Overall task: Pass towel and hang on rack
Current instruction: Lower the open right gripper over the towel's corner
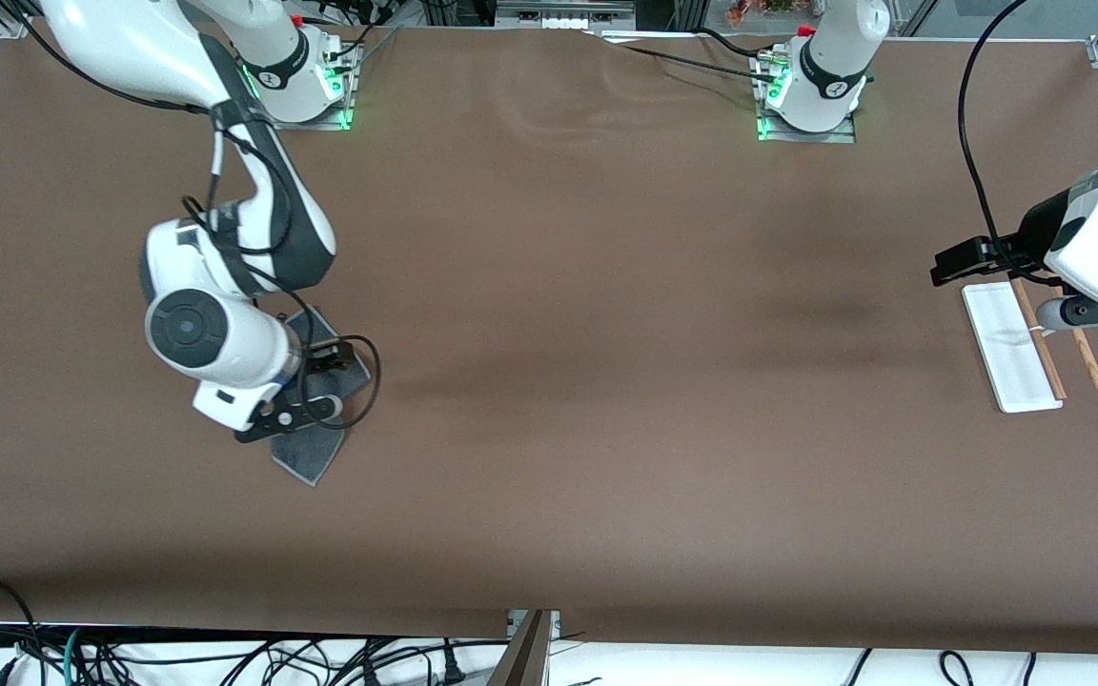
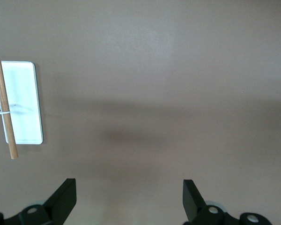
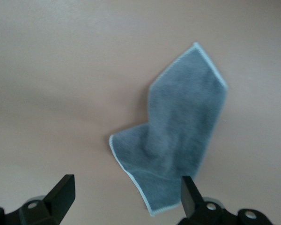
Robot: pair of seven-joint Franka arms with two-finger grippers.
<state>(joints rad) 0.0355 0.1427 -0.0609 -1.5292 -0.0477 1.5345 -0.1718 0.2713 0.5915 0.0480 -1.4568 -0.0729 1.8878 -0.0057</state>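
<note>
The towel (image 3: 180, 136) lies crumpled flat on the brown tabletop (image 1: 559, 381), right under the right gripper (image 3: 126, 194), whose jaws are spread wide and empty with one tip over the cloth's edge. The left gripper (image 2: 129, 199) hovers beside the rack (image 1: 1011, 348), jaws also wide, holding nothing.

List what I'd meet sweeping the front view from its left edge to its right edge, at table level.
Towel with the open right gripper over it → bare table → rack → open left gripper waiting over the rack's end.
</note>
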